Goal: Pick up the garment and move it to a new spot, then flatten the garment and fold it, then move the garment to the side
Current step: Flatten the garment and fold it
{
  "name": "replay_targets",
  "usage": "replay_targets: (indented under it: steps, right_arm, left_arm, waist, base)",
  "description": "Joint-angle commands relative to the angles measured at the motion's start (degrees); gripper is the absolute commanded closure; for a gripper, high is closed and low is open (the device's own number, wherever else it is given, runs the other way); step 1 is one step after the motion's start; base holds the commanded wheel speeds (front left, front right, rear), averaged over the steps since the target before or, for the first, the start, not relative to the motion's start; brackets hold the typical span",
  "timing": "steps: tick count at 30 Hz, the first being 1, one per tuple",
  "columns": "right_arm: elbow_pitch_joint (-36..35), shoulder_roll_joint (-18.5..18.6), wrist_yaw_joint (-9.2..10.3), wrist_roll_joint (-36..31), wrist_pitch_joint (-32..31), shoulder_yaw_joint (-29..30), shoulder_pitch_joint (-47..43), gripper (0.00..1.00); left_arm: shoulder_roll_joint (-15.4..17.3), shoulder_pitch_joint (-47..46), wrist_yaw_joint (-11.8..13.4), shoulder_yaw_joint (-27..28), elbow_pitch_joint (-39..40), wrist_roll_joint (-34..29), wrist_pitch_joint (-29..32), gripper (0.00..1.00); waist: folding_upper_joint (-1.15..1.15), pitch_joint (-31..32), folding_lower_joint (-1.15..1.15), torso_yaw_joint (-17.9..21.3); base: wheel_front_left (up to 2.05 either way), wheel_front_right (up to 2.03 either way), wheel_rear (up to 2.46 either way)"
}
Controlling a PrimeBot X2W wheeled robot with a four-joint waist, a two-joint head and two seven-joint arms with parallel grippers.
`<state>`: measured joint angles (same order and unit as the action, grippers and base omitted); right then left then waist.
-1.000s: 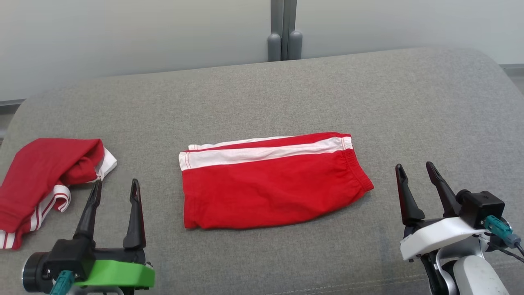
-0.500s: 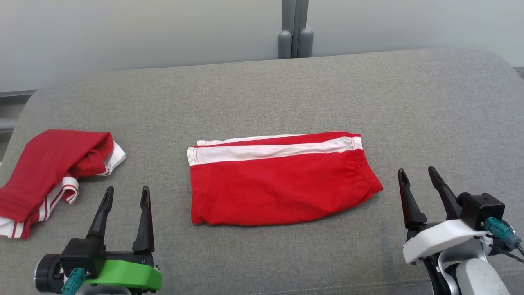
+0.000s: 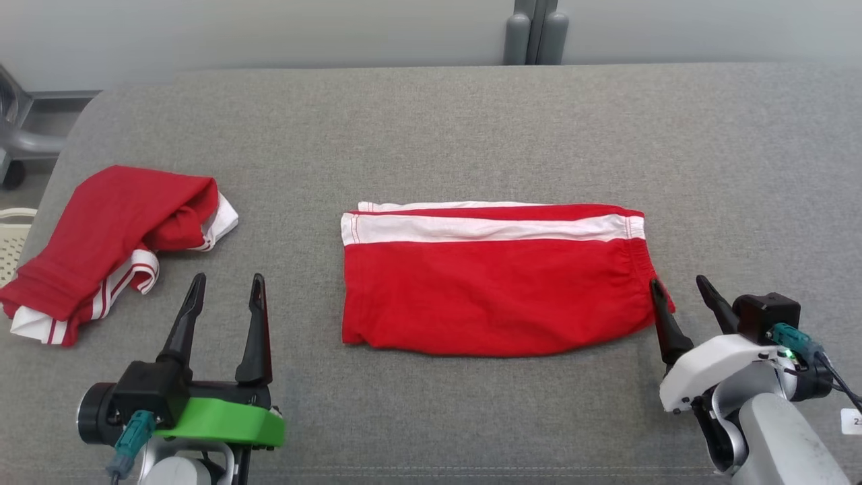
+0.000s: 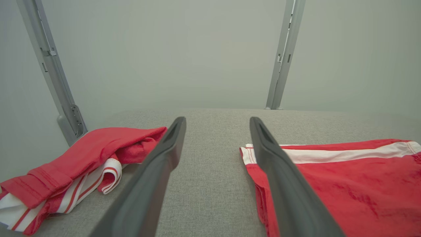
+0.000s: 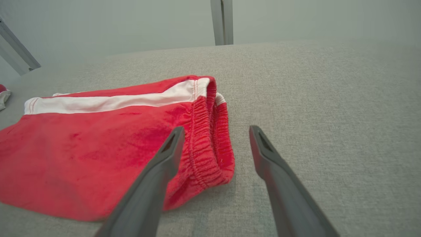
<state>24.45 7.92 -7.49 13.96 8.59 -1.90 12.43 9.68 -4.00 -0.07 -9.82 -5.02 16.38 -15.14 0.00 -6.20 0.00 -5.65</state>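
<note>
The garment [image 3: 495, 279], red shorts with a white side stripe, lies folded flat in the middle of the grey padded surface [image 3: 431, 135]. Its elastic waistband end [image 5: 210, 148] points toward my right gripper [image 3: 677, 283]. That gripper is open, its left finger at the waistband's edge and its right finger over bare surface; the right wrist view shows the gripper [image 5: 216, 130] with the waistband between and below its fingers. My left gripper [image 3: 227, 279] stands open near the front left, short of the garment's leg end [image 4: 329, 184]. Seen from the left wrist, the gripper [image 4: 217, 121] holds nothing.
A second red garment with white stripes [image 3: 114, 242] lies crumpled at the left edge, left of my left gripper. A pale basket [image 3: 10, 249] and a grey frame [image 3: 20, 128] sit beyond the left edge. A grey post [image 3: 535, 34] stands behind the surface.
The head camera has shifted, so everything sits further right in the picture. Relative to the garment, my right gripper has come closer to the waistband end. Both grippers stay open.
</note>
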Motion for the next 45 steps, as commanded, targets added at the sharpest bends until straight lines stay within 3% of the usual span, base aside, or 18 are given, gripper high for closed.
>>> replay_targets:
  steps: [1, 13, 14, 15, 16, 24, 36, 45]
  right_arm:
    - [1.8, 0.4, 0.00, 0.2, 0.4, -0.2, 1.4, 0.00]
    - [23.0, -0.7, 0.00, 5.3, 4.0, -4.2, 11.9, 0.00]
    - [24.2, -0.9, 0.00, 6.0, 4.3, -4.8, 12.4, 0.05]
    - [25.0, -1.1, -0.01, 6.5, 4.6, -5.3, 12.8, 0.63]
    - [25.7, -1.3, -0.01, 7.3, 4.9, -5.7, 13.2, 1.00]
    - [27.7, 0.3, 0.12, 13.2, 6.3, -6.3, 13.6, 1.00]
    - [21.5, 5.0, 0.05, 13.2, 6.4, 4.6, 9.0, 1.00]
    - [12.9, 2.1, 0.03, 9.1, 6.4, 3.9, 8.7, 1.00]
  left_arm:
    - [-0.4, -1.0, -0.3, -0.1, -0.1, -0.6, 0.0, 0.00]
    - [-2.1, -4.4, -2.4, -0.1, -1.3, -1.9, 0.0, 0.00]
    - [-2.2, -4.6, -2.5, 0.0, -1.4, -2.1, 0.0, 0.00]
    - [-2.3, -4.8, -2.5, 0.1, -1.4, -2.2, 0.0, 0.00]
    - [-2.3, -4.9, -2.7, 0.3, -1.5, -2.3, 0.0, 0.00]
    - [-2.6, -4.9, -3.5, 1.2, -2.0, -3.0, 0.0, 0.00]
    - [-2.4, -5.1, -4.2, 1.8, -1.8, -4.3, 0.0, 0.00]
    - [-1.8, -4.7, -4.5, 2.1, -2.1, -4.4, 0.0, 0.00]
  waist:
    - [0.00, -2.1, 0.00, -1.7]
    - [0.00, -5.7, 0.00, -2.8]
    - [0.00, -5.8, 0.00, -2.7]
    - [0.00, -5.9, 0.00, -2.6]
    - [0.00, -6.0, 0.00, -2.5]
    - [0.00, -5.7, 0.00, -0.8]
    - [0.00, -5.8, 0.00, 4.3]
    - [0.00, -4.8, 0.00, 6.0]
  base:
    - [0.00, 0.00, 0.00]
    - [0.00, 0.00, 0.00]
    - [0.00, 0.00, 0.00]
    - [0.00, 0.00, 0.00]
    - [0.00, 0.00, 0.00]
    - [0.00, 0.00, 0.00]
    - [0.00, 0.00, 0.00]
    - [0.00, 0.00, 0.00]
